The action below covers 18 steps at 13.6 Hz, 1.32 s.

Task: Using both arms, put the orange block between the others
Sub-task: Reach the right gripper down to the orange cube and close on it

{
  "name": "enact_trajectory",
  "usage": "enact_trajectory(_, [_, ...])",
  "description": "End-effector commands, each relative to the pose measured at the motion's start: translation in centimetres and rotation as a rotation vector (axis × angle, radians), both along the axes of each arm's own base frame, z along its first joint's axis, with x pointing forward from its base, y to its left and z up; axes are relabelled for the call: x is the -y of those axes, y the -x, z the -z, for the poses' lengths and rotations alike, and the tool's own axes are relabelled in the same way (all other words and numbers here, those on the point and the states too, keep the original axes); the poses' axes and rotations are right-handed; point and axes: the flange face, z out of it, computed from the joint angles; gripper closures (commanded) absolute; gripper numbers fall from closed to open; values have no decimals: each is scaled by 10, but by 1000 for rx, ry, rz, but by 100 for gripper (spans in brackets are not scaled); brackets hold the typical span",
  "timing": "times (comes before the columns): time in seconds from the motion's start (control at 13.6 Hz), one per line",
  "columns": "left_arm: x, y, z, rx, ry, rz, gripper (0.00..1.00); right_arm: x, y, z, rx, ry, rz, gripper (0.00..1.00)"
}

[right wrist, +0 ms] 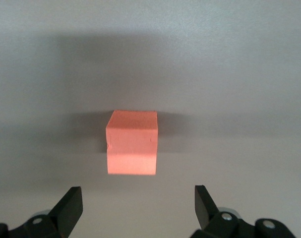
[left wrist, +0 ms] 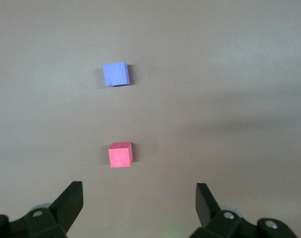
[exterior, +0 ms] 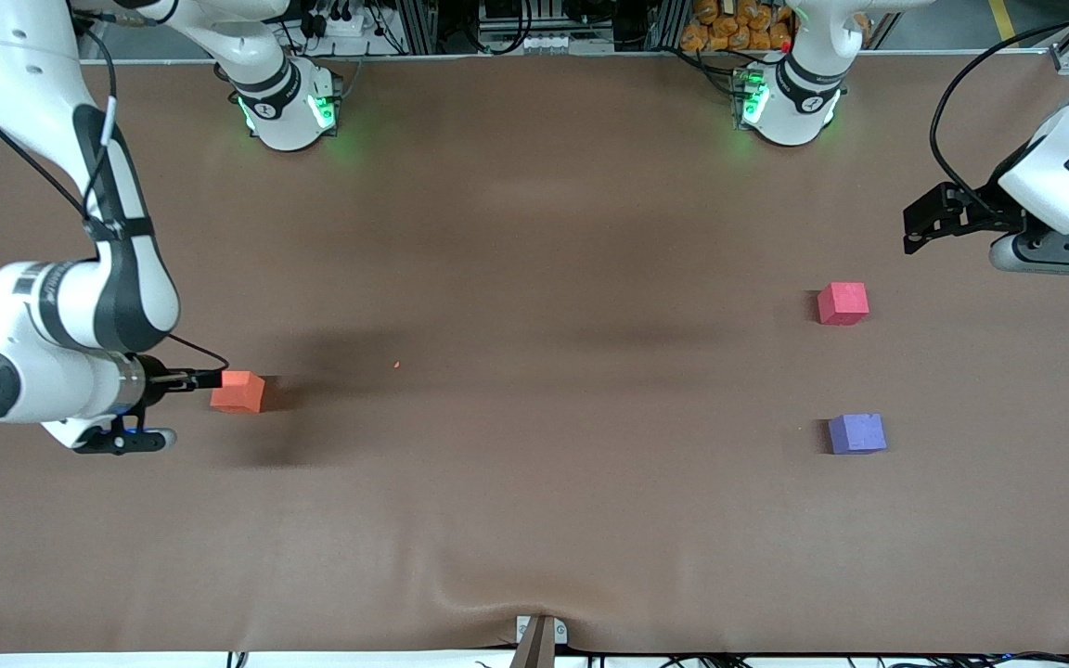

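resting on the table (exterior: 534, 232) near the right arm's end, the orange block (exterior: 238, 391) is not yet grasped; the right gripper (right wrist: 135, 208) is spread wide beside it. the pinkish-red cube (exterior: 843, 303) and purple-blue cube (exterior: 856, 433) sit near the left arm's end, gap unfilled. the left gripper (left wrist: 138, 206) waits, fully spread, holding nothing.
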Motion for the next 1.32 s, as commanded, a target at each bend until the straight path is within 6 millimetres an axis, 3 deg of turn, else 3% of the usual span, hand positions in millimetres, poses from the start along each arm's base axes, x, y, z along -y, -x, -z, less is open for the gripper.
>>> enact_trajectory(0.0, [-2,0,-3,-5,0,5,0,-2,-4,23,6,-19,28,0])
enact_trajectory(0.37, [-3,0,-3,-5,-2,4,0,-1,-6,54,5,-26,37,0])
enact_trajectory(1.25, [-6,0,-3,-6,-1,-1,0,-3,2,96,-38,-22,37,0])
